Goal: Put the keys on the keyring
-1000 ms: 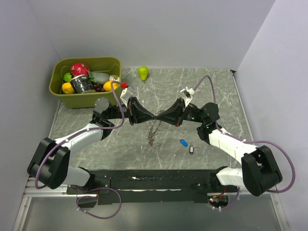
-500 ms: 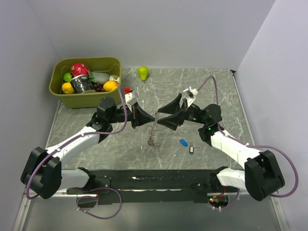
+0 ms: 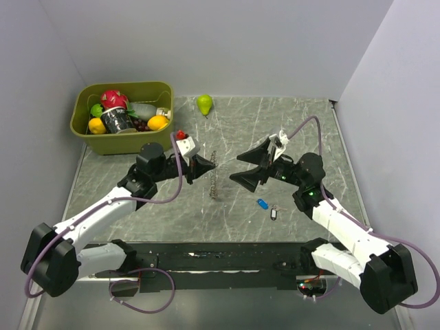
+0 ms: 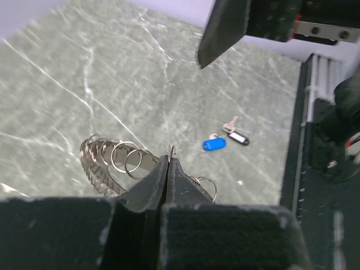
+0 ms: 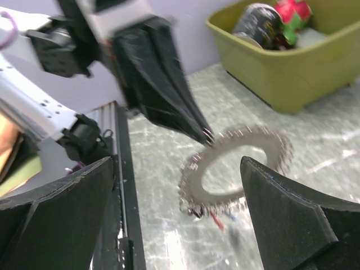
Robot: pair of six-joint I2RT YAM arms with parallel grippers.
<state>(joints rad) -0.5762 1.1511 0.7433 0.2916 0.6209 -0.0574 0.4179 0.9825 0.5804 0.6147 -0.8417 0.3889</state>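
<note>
Grey marble bench (image 3: 309,130), and the left hand (image 3: 206,164) is pinched shut on the ring (image 3: 216,177) at its rim, holding it up edge-on, face toward the right hand (image 3: 237,170), which gapes wide just beside it. The keys (image 3: 268,207) lie on the bench right of the ring, nearer the right hand, but the ring is likely its pick. From above the ring is a thin line; the right wrist shows its open hoop.
</note>
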